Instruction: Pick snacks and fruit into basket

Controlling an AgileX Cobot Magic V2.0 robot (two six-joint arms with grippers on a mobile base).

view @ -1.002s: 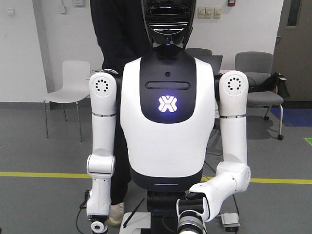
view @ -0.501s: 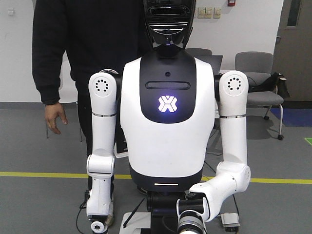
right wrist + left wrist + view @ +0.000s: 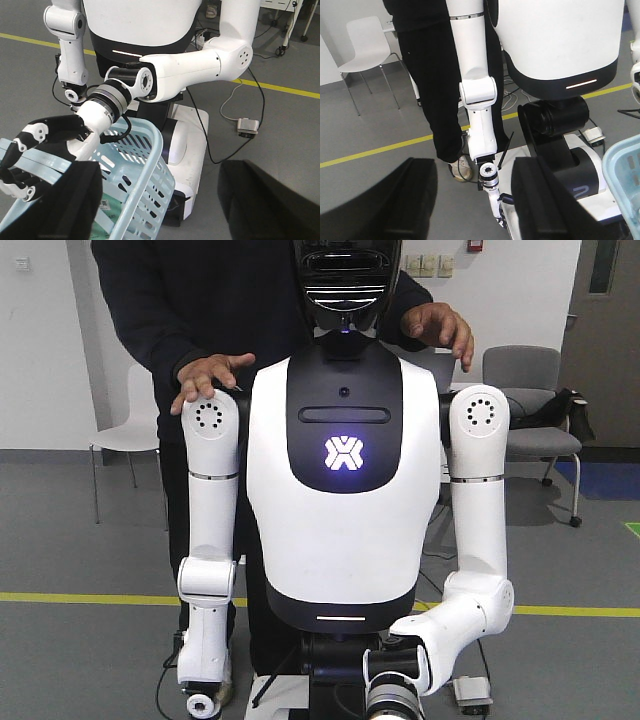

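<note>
Both pairs of jaws gaping wide, gripping nothing: left gripper [image 3: 474,172] facing humanoid [image 3: 560,45], right gripper [image 3: 160,175] hovering just beside pale blue basket [image 3: 145,165]. Humanoid's black-and-white hand [image 3: 42,137] clutching basket rim; green packet [image 3: 107,212] lying inside, label unreadable tbh.

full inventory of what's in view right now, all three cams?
basket: one, light blue, slatted; rim gripped by the humanoid's hand
green packet: one, inside the basket; type unclear
humanoid robot: one, white and black, facing us
person: one, dark clothes, behind the humanoid, hands at its shoulders
white chair: one, back left
grey chairs: two, back right, one mostly hidden
yellow floor line: one
grey cabled box: one, on floor
left gripper: black, open, empty
right gripper: black, open, empty
</note>
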